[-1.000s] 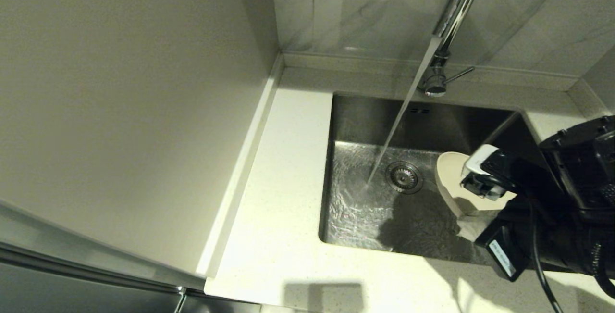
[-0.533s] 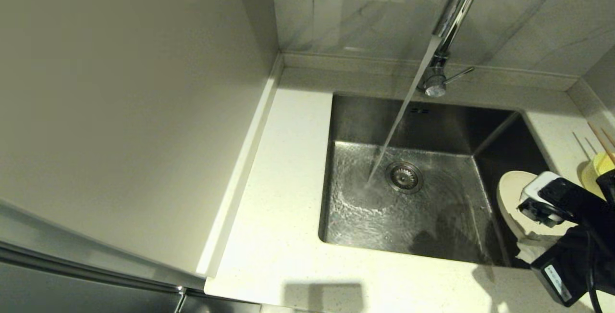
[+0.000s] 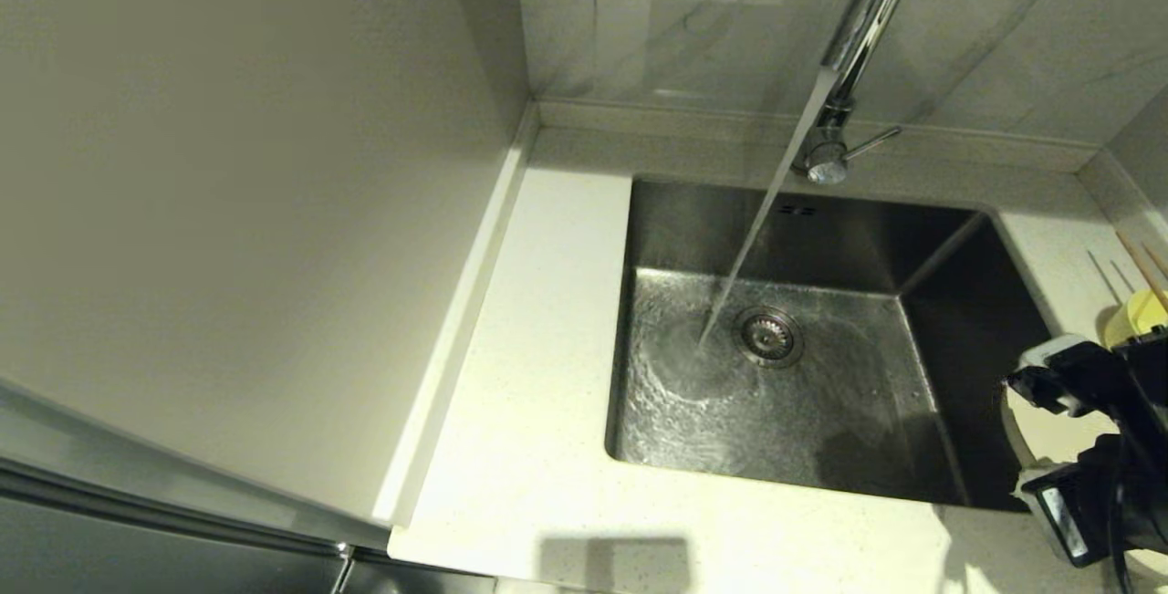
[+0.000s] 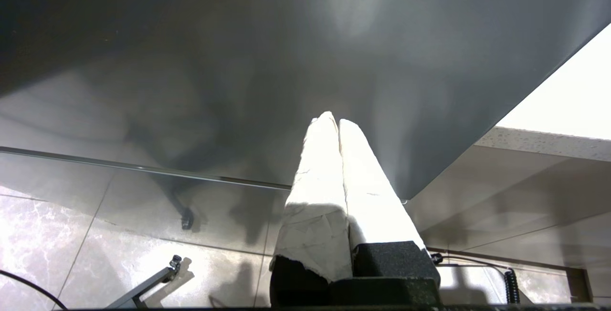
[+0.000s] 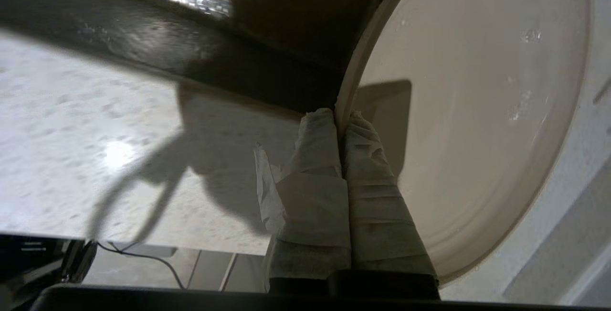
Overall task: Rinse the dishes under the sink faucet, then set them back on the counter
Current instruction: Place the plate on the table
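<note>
Water (image 3: 748, 256) runs from the faucet (image 3: 853, 56) into the sink (image 3: 794, 211). Right tool (image 5: 340, 120) pinches the plate (image 5: 477, 110) right of the sink; left tool (image 4: 334, 124) is pressed together.

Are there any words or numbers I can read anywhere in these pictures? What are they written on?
No text here can be read.
Small white label on the black housing of the right arm, below the right tool: print too small and blurred to read.
Plate, sink faucet, counter, yellow bowl: no writing visible.
Left tool, parked low beside the cabinet: no markings.
</note>
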